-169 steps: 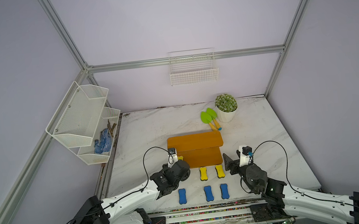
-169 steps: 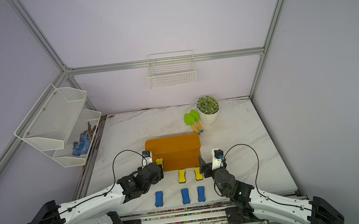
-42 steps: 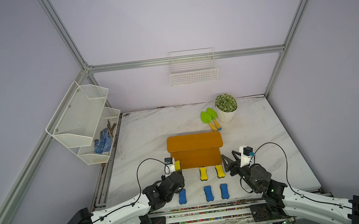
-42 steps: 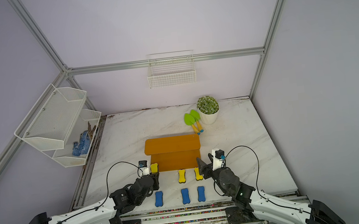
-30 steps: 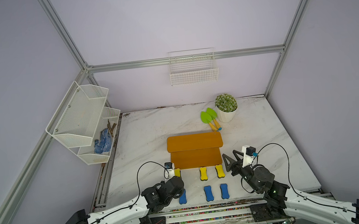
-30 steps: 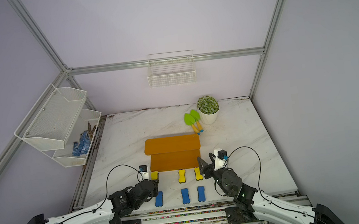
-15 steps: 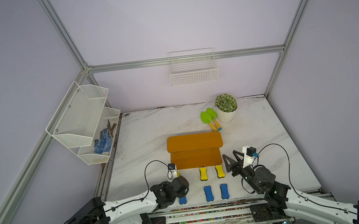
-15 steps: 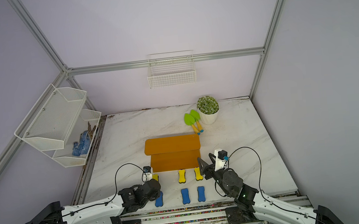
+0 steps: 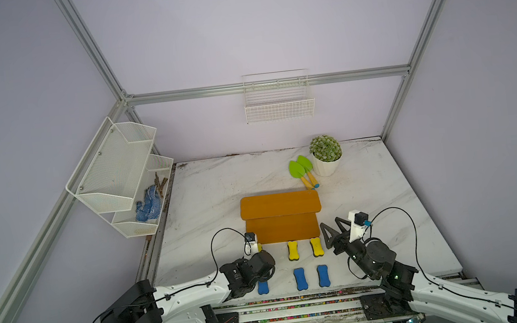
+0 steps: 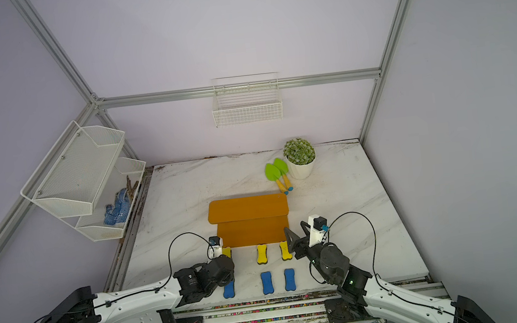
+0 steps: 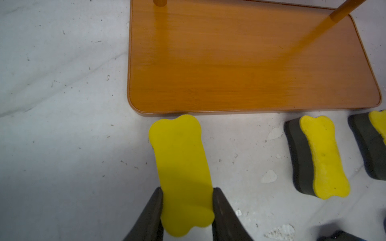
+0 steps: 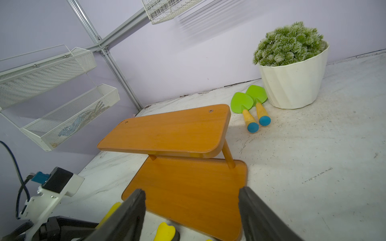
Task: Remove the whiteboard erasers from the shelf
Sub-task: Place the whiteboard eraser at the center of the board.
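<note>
nearest the bottom edge of both top views lies a row of three blue erasers (image 9: pixel 300 278), bone-shaped foam pads flat on the white marbled worktop (image 9: pixel 209 207). just above them two yellow erasers (image 9: pixel 293 250) lie side by side; the left wrist view shows their thick dark felt bases. the left gripper (image 11: pixel 187 188) has its dark tapered fingers (image 11: pixel 150 212) closed against both sides of a third yellow eraser (image 11: pixel 179 150), which hangs just short of the shelf's rounded corner. the right gripper (image 12: pixel 191 190) stands wide apart, holding nothing. five pads lie on the worktop and the sixth is held just above it, all off the shelf (image 9: pixel 280 204), which is two glossy orange-brown wood-grain boards on round pegs. higher in the frame are two green plastic shovels (image 9: pixel 298 169), a ribbed white pot (image 9: pixel 325 168) and a wire basket (image 9: pixel 279 105).
</note>
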{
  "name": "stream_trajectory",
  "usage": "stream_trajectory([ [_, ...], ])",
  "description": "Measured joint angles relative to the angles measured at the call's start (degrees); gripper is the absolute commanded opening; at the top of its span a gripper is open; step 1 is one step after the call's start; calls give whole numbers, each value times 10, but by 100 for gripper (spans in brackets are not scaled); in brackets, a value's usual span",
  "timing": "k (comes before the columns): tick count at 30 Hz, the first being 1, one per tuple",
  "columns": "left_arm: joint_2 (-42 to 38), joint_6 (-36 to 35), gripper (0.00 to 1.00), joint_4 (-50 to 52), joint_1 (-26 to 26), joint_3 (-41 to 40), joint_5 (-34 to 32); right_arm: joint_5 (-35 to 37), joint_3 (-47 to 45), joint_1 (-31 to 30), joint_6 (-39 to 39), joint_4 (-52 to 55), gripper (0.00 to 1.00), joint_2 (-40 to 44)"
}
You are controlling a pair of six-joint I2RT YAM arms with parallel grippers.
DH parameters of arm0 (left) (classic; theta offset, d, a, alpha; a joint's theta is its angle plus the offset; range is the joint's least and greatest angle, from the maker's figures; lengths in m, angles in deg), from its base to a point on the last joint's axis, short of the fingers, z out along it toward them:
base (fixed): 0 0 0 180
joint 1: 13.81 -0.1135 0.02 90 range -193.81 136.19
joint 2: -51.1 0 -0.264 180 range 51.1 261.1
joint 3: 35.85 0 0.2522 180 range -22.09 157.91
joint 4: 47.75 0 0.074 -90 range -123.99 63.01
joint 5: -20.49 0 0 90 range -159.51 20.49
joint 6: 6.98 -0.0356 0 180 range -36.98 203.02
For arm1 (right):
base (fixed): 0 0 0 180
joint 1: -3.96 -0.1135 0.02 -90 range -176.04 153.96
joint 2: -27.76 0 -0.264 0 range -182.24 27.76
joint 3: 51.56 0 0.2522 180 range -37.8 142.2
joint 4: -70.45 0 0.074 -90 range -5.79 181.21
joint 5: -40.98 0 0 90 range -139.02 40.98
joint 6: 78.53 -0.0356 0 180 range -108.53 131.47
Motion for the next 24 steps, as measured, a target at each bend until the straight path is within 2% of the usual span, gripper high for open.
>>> stream_trajectory([
  [9,1,0,50,-3,0,-1,0,0,0,0,0,1,76,1],
  [16,-4,0,67,-2,0,-4,1,1,0,0,3,5,77,10],
  [20,-30,-6,89,11,0,-4,2,14,1,0,21,27,84,27],
  [22,-71,-22,100,23,1,-4,-5,30,10,0,39,48,91,36],
  [23,-99,-33,100,29,1,-4,-12,43,19,0,47,61,100,40],
  [24,-131,-45,100,32,1,-4,-24,56,30,0,60,71,99,42],
])
